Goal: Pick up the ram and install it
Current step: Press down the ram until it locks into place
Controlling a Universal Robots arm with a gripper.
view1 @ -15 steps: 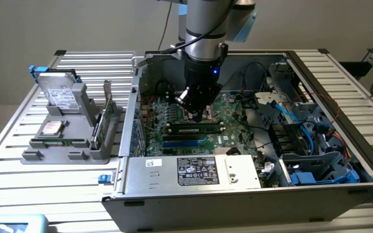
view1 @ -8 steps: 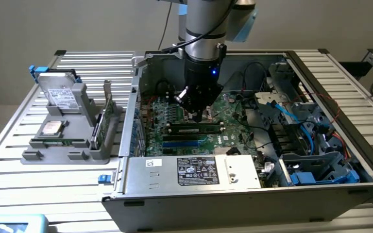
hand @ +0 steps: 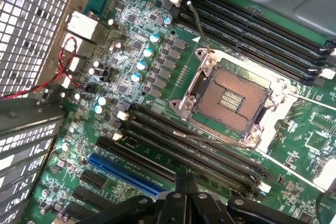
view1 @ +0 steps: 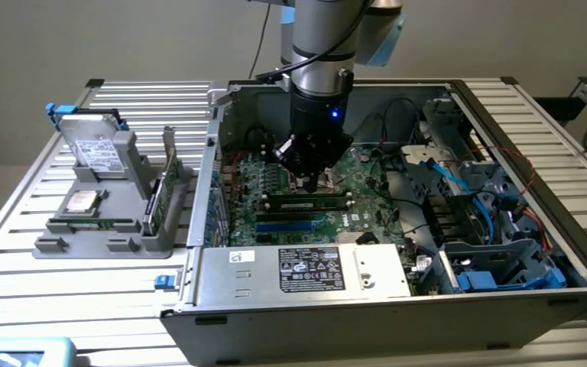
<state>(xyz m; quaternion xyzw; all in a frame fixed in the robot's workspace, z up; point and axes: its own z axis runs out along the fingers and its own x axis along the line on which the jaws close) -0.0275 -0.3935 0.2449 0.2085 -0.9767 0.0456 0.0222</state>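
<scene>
With its fingers pressed fully together and gripping nothing, the black gripper (view1: 312, 182) is hovering just above the long green RAM stick (view1: 307, 205), which is lying seated in a black slot on the green motherboard (view1: 273, 183), inside the open grey computer case (view1: 396, 313).

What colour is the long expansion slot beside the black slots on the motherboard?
Blue; clearest in the wrist view.
</scene>
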